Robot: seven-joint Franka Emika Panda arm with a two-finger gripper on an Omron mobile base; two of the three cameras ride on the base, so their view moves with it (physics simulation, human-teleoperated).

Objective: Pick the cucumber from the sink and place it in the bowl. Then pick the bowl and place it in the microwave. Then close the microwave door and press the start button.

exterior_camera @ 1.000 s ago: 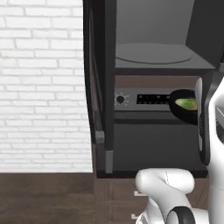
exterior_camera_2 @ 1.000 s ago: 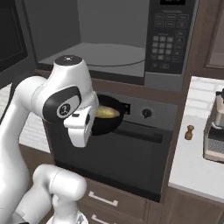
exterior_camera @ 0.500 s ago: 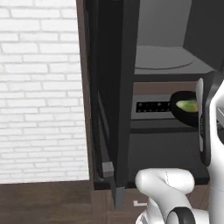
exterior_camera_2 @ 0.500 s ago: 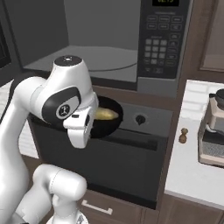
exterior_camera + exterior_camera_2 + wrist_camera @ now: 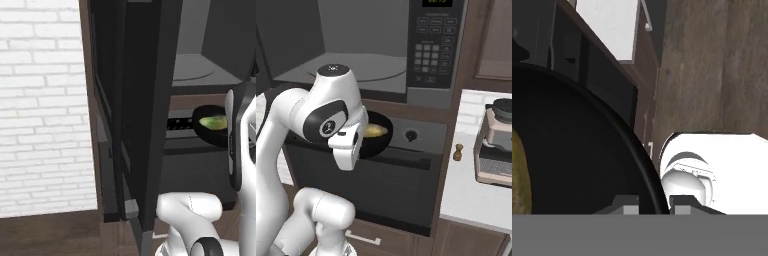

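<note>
Bowl carried by its rim, below the open microwave

The gripper pinches the rim of the bowl narrowly, cucumber inside, before the oven front, under the microwave floor's front edge; stiff, light, probably slick; a one-sided rim hold may tip, so keep it level.

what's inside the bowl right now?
The cucumber lies inside the black bowl, yellowish-green, showing over the rim in both base views. The arm covers the bowl's left part in the right base view, so anything there is hidden. The gripper pinches the rim.
</note>
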